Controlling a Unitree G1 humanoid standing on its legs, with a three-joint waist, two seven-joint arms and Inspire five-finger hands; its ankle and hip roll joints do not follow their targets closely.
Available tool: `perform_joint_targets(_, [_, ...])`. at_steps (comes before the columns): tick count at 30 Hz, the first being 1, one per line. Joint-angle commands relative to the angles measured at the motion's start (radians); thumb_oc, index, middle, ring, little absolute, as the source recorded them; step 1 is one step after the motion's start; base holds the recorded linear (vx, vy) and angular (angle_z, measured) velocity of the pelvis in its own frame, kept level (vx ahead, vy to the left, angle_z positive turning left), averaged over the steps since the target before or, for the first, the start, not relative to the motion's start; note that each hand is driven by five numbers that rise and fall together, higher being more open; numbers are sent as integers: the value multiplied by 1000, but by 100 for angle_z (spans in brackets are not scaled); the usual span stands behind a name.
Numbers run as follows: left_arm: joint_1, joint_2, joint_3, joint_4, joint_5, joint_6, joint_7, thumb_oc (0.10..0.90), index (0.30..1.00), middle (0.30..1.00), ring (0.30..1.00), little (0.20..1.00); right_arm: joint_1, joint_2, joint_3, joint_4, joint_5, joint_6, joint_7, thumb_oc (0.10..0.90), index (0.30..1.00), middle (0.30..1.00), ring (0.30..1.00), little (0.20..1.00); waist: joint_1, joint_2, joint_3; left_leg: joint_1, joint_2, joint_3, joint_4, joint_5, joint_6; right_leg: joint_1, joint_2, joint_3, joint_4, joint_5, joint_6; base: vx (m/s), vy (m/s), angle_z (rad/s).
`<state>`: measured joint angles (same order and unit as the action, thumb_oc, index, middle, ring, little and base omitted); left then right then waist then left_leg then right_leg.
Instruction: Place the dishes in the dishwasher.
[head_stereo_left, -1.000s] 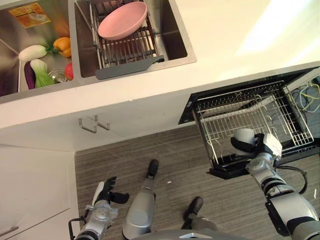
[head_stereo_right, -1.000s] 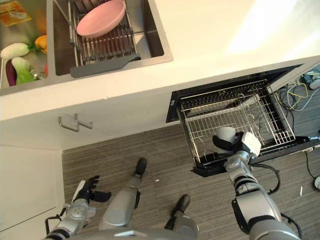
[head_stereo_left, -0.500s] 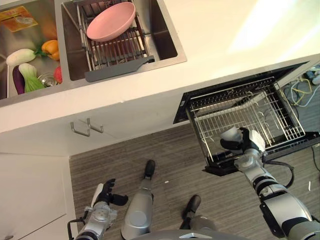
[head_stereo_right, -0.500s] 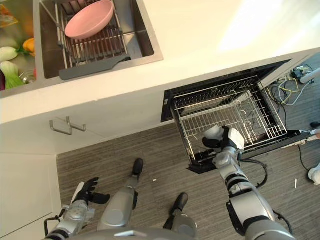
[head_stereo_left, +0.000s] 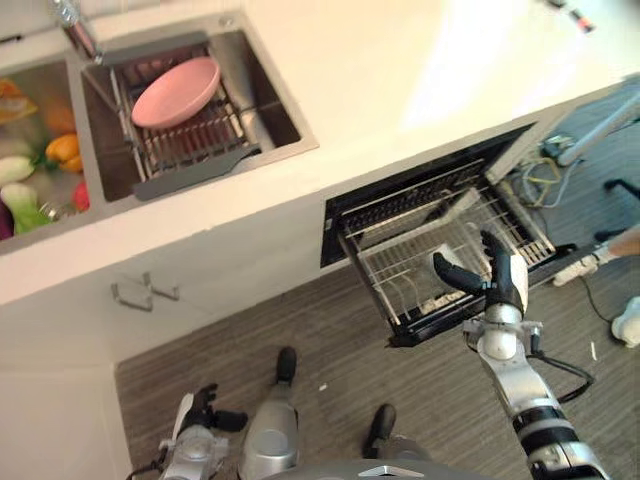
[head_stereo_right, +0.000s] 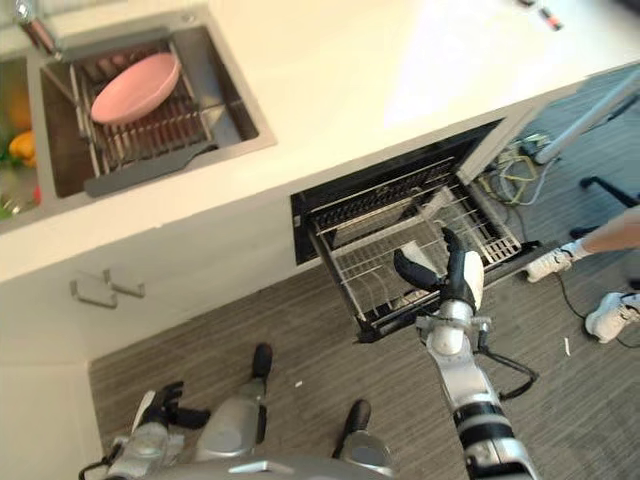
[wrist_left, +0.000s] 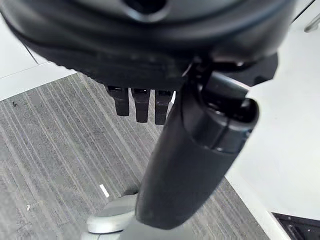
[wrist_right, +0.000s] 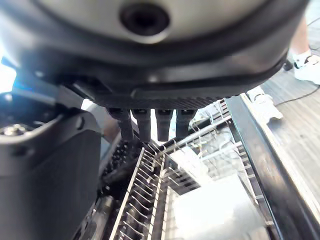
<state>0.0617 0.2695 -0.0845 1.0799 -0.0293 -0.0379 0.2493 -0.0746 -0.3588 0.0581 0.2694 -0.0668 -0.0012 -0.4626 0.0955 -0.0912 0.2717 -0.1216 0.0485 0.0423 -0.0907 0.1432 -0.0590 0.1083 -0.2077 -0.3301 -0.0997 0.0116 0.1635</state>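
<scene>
A pink bowl (head_stereo_left: 175, 90) lies in the metal drying rack (head_stereo_left: 190, 150) inside the sink. Below the counter the dishwasher's wire rack (head_stereo_left: 400, 260) is pulled out. A white cup (head_stereo_left: 446, 267) sits in its front part, also seen as a pale shape (wrist_right: 215, 210) in the right wrist view. My right hand (head_stereo_left: 500, 282) hovers just in front of the cup, open, with straight fingers (wrist_right: 150, 122) and the thumb spread, holding nothing. My left hand (head_stereo_left: 198, 412) hangs low near the floor, open and idle.
Vegetables, among them a yellow pepper (head_stereo_left: 60, 150), lie in the left sink basin. A cabinet handle (head_stereo_left: 145, 292) sticks out under the counter. A person's leg and shoes (head_stereo_right: 545, 262) stand right of the dishwasher, by loose cables (head_stereo_left: 540, 170).
My right hand has let go of the white cup, which now rests in the dishwasher rack; its fingers have straightened. The camera has shifted, so the whole scene moved left.
</scene>
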Motion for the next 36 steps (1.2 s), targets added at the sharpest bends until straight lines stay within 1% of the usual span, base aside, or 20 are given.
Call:
perform_joint_targets(1, [3, -42, -22, 151, 24, 46, -54, 800, 900, 900, 900, 900, -16, -76, -71, -157, 72, -129, 71, 800, 900, 900, 900, 900, -12, 59, -117, 70, 46, 5, 7, -103, -10, -41, 20, 9, 40, -33, -4, 50, -77, -23])
perform_joint_targets(8, [21, -67, 11, 217, -7, 53, -78, 800, 900, 900, 900, 900, 29, -40, -55, -323, 194, -194, 158, 800, 900, 900, 900, 900, -31, 91, -149, 93, 68, 11, 5, -84, -29, -24, 54, 27, 27, -46, -24, -7, -70, -12])
perform_joint_targets(11, [15, -72, 27, 232, -28, 49, -69, 800, 900, 900, 900, 900, 46, -42, -53, -401, 260, -214, 189, 800, 900, 900, 900, 900, -51, 98, -122, 29, 81, 30, 128, -80, -50, -17, 56, 19, 26, -54, -37, -122, -62, 14])
perform_joint_targets(12, [12, -76, 46, 229, -30, 45, -58, 800, 900, 900, 900, 900, 51, -49, -54, -446, 289, -226, 205, 800, 900, 900, 900, 900, -70, 89, -101, -38, 105, 153, 235, -81, -51, -6, 41, -11, 17, -56, -43, -186, -46, 40])
perform_joint_targets(13, [12, -76, 46, 229, -30, 45, -58, 800, 900, 900, 900, 900, 51, -49, -54, -446, 289, -226, 205, 800, 900, 900, 900, 900, -70, 89, -101, -38, 105, 153, 235, -81, -51, -6, 41, -11, 17, -56, -43, -101, 68, 93])
perform_joint_targets(14, [19, -81, 64, 239, -19, 46, -53, 800, 900, 900, 900, 900, 40, -54, -58, -464, 303, -236, 215, 800, 900, 900, 900, 900, -85, 93, -108, -38, 175, 247, 259, -85, -68, 0, 26, -29, 15, -67, -34, -8, 159, 120])
perform_joint_targets(15, [30, -82, 75, 247, -9, 46, -50, 800, 900, 900, 900, 900, 33, -58, -58, -477, 305, -238, 221, 800, 900, 900, 900, 900, -81, 100, -102, -29, 215, 260, 251, -58, -74, -1, 19, -38, 18, -53, -32, 36, 246, 114])
perform_joint_targets(16, [39, -82, 80, 261, -1, 47, -48, 800, 900, 900, 900, 900, 30, -56, -61, -484, 310, -241, 227, 800, 900, 900, 900, 900, -78, 104, -105, -17, 229, 231, 233, -51, -81, 3, 10, -37, 21, -49, -25, 107, 376, 48])
perform_joint_targets(17, [53, -81, 94, 285, -1, 51, -42, 800, 900, 900, 900, 900, 25, -55, -68, -491, 327, -243, 241, 800, 900, 900, 900, 900, -71, 110, -115, 6, 252, 141, 185, -38, -99, 10, -11, -32, 31, -41, -8, 130, 295, -11])
perform_joint_targets(20, [47, -79, 90, 298, 17, 63, -36, 800, 900, 900, 900, 900, 23, -68, -101, -499, 319, -246, 231, 800, 900, 900, 900, 900, -78, 125, -144, 36, 281, 121, 97, -25, -113, 5, -66, -63, 76, -40, 22, 122, 426, 2])
perform_joint_targets(21, [48, -80, 89, 298, 17, 64, -36, 800, 900, 900, 900, 900, 24, -68, -102, -499, 319, -246, 231, 800, 900, 900, 900, 900, -78, 125, -145, 38, 279, 122, 92, -23, -112, 5, -68, -64, 78, -41, 23, 160, 640, 66])
perform_joint_targets(23, [35, -80, 64, 285, 54, 69, -55, 800, 900, 900, 900, 900, 50, -69, -171, -508, 270, -226, 219, 800, 900, 900, 900, 900, -77, 123, -172, 59, 196, 128, 13, -44, -97, 1, -163, -109, 171, 7, 47, 154, 575, 75])
perform_joint_targets(24, [35, -80, 64, 285, 54, 69, -55, 800, 900, 900, 900, 900, 50, -69, -171, -508, 270, -226, 219, 800, 900, 900, 900, 900, -77, 123, -172, 59, 196, 128, 13, -44, -97, 1, -163, -109, 171, 7, 47, 119, 401, 60])
perform_joint_targets(26, [20, -68, 33, 260, 69, 71, -63, 800, 900, 900, 900, 900, 30, -41, -179, -491, 258, -216, 210, 800, 900, 900, 900, 900, -76, 114, -168, 94, 93, 122, 10, -94, -21, -40, -255, -64, 332, 101, 49, 151, 625, 63])
perform_joint_targets(28, [17, -56, 35, 225, 44, 66, -60, 800, 900, 900, 900, 900, 4, -24, -167, -474, 261, -216, 202, 800, 900, 900, 900, 900, -69, 119, -155, 127, 54, 122, 4, -116, 16, -87, -282, -51, 438, 143, 37, 111, 537, 16])
perform_joint_targets(30, [14, -46, 33, 212, 36, 63, -59, 800, 900, 900, 900, 900, -5, -20, -160, -455, 264, -219, 201, 800, 900, 900, 900, 900, -65, 120, -150, 134, 48, 124, 3, -126, 26, -97, -272, -59, 461, 127, 35, 78, 266, 7])
perform_joint_targets(31, [7, -44, 22, 187, 18, 60, -65, 800, 900, 900, 900, 900, -3, -20, -165, -454, 265, -216, 203, 800, 900, 900, 900, 900, -84, 127, -142, 144, 37, 95, 3, -132, 39, -151, -162, 6, 462, 42, -1, 72, 166, 10])
perform_joint_targets(32, [7, -44, 21, 187, 18, 60, -65, 800, 900, 900, 900, 900, -3, -20, -165, -454, 265, -215, 203, 800, 900, 900, 900, 900, -83, 129, -144, 141, 40, 95, 3, -129, 38, -153, -158, 5, 457, 46, -4, 129, 223, 5])
perform_joint_targets(33, [1, -47, 19, 182, 12, 58, -66, 800, 900, 900, 900, 900, 2, -18, -176, -454, 276, -220, 200, 800, 900, 900, 900, 900, -91, 134, -139, 148, 31, 77, 3, -131, 40, -174, -91, 46, 403, -7, -19, 111, 88, 16])
perform_joint_targets(36, [-9, -58, 6, 197, 17, 54, -74, 800, 900, 900, 900, 900, 7, -10, -197, -437, 263, -227, 180, 800, 900, 900, 900, 900, -103, 117, -116, 181, 3, 38, 3, -158, 40, -220, -17, 91, 213, 22, -4, 153, 41, 46])
